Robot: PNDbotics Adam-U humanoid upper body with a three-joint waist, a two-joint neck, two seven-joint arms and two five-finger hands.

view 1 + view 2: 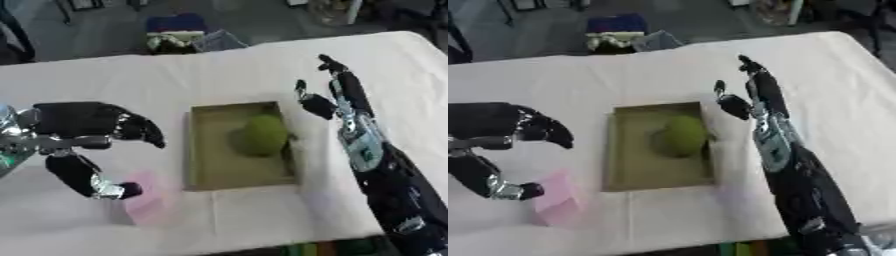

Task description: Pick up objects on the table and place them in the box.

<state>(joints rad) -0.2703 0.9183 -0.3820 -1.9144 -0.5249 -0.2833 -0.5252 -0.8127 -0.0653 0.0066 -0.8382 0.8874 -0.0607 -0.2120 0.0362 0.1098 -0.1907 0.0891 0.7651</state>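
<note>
Now, with a green object (260,134) already lying in the box (203,175), your left hand (83,131) hovers with fingers (140,127) spread, thumb just beside the pink block (147,197). Lower until the block sits between thumb and fingers, then close. Your right hand (332,92) hovers with straight fingers beyond the box.

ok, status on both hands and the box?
Left hand open, thumb by the pale pink block, not gripping. Right hand open, beside the shallow tan cardboard box. Round green object in box. Nothing blocking.
</note>
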